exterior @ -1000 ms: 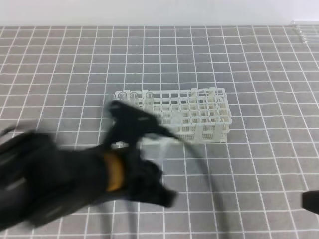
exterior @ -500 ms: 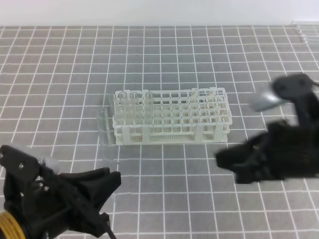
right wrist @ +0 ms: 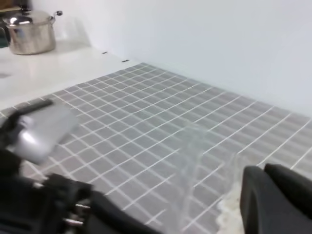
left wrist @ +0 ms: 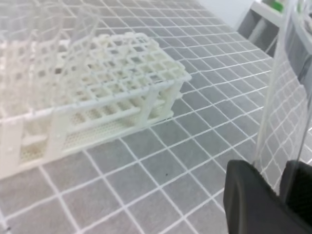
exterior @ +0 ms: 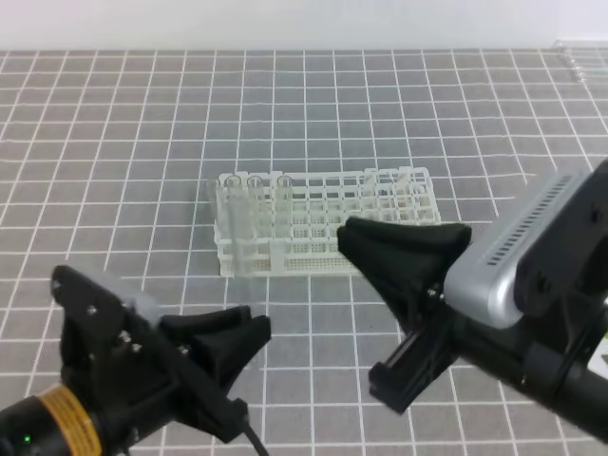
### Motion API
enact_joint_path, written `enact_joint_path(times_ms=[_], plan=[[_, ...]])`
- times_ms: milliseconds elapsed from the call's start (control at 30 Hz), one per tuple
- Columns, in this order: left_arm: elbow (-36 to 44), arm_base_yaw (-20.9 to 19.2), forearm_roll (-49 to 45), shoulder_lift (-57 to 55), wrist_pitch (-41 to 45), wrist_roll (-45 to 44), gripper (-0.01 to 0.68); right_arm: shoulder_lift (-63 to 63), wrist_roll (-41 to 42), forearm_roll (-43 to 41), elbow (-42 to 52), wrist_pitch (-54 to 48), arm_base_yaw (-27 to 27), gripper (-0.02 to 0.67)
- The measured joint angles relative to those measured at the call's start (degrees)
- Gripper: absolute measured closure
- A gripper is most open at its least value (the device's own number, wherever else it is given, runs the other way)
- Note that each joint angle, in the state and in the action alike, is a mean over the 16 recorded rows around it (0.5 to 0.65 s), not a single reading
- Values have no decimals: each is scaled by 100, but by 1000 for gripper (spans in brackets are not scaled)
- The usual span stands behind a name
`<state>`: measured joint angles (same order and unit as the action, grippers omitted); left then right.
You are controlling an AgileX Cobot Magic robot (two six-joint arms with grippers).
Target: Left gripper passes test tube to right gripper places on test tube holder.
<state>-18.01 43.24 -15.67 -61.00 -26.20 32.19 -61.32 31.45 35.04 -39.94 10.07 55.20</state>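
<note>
Here the white test tube holder (exterior: 328,223) sits mid-way on the grey gridded mat (exterior: 142,142), with bare mat open behind it and to both sides, while the room in front of it is taken up by the two arms. The left gripper (exterior: 249,332) sits in front of the holder's left end, and the right gripper (exterior: 404,237) reaches across the holder's front right part, covering some of its lattice. In the left wrist view the test tube (left wrist: 285,92) stands upright to the right of the holder, a clear, colourless, thin-walled tube through which the mat's white lines show bent; its foot sits between the left gripper's black jaws, closed narrowly on it. Its top is cut off by the frame edge. Other clear tubes (exterior: 255,214) stand in the holder's left end, hard to tell apart. The right gripper's jaws are open, empty. In the right wrist view the tube is only a faint blur.
</note>
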Motion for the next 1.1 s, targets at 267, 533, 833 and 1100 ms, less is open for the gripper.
enact_joint_path(times_ms=[267,533,833,1100], plan=[[3,-3,-23,-487,-704,-353,615,-129,46,224,131,707,378,576],[10,-9,-46,-691,-1257,-682,645,-455,-62,251,-58,815,407,370],[12,-9,-53,-716,-1544,-996,656,-794,-336,240,-261,1037,415,226],[11,-8,-53,-717,-1576,-1115,656,-1167,-513,216,-478,1166,415,230]])
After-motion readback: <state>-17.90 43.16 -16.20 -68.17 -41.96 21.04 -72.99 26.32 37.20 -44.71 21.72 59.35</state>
